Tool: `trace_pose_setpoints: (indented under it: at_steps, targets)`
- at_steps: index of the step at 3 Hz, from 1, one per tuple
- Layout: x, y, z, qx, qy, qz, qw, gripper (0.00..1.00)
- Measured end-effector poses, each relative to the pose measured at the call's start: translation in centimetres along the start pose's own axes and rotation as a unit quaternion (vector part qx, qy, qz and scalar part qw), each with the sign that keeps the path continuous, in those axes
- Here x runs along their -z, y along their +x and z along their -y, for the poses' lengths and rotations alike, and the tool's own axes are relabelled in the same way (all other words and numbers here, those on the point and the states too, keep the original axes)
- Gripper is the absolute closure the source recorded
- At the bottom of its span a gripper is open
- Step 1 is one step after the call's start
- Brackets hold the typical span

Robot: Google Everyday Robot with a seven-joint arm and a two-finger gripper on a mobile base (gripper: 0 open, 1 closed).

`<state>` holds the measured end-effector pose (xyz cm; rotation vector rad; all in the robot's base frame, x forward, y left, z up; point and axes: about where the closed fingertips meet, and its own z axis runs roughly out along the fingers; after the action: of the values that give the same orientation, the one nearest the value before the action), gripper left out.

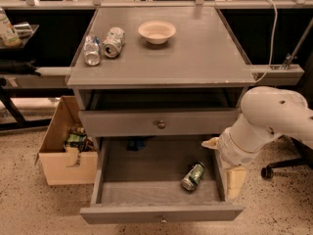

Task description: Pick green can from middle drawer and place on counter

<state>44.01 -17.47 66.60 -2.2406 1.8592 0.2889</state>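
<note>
Since the green can (193,176) lies sideways at 4 o'clock in the open middle drawer (161,213), and looks light, slick and dentable, I'd pinch mid-body. Claw (234,181) sits at its 3 o'clock by the drawer wall; I can't tell its opening.

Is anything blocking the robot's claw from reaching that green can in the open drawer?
Only the drawer's right side wall. The gripper hangs just outside it, while the green can lies on its side inside the middle drawer. Nothing else visible sits between them.
</note>
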Motion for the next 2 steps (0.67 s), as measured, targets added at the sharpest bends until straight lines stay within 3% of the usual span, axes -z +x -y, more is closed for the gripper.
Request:
trace_pose_setpoints:
  at_steps: [2]
  targets:
    - [-5.7, 3.0, 2.3, 0.000, 0.004, 0.005, 1.0000, 0.00]
